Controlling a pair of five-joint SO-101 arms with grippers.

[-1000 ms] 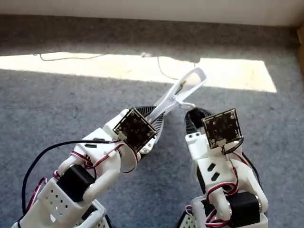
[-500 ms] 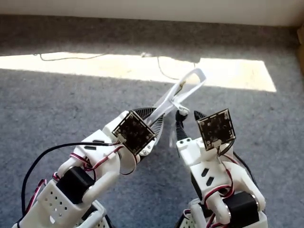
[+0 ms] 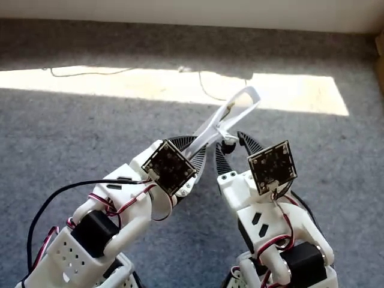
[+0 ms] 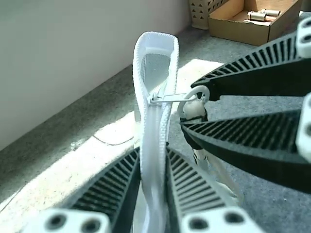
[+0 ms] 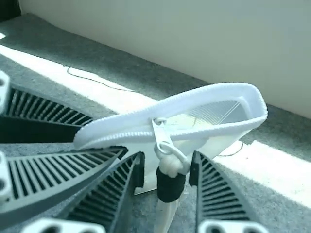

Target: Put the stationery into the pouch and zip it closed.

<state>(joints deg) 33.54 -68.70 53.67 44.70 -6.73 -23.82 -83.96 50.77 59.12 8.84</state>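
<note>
The pouch [image 3: 231, 111] is hanging in the air, white and narrow. Its lower end is being pinched flat between the left gripper [image 3: 195, 150] jaws, and its open mouth is looping out beyond their tips. The right arm has been swinging in from the side over the last second. The right gripper [image 3: 229, 143] is now sitting close to the pouch instead of standing off from it. Its jaws are standing apart and are straddling the zipper pull [image 5: 167, 145], which is dangling in the gap between them with daylight on both sides. The slider is sitting partway along the teeth, so the stretch past it is gaping. That suggests the task is entering its zipping stage. The right jaws are probably needing to close on the pull next, while the left ones are keeping the pouch taut.

Under both grippers a grey carpet [image 3: 72, 132] is spreading out, and a pale wall [image 5: 146, 29] is rising beyond the jaw tips. A sunlit band [image 3: 120, 84] is crossing the carpet ahead of the jaws. A cardboard box [image 4: 248, 19] is sitting far past the pouch near the wall, and a thin cable [image 3: 90, 73] is trailing along the band's edge.
</note>
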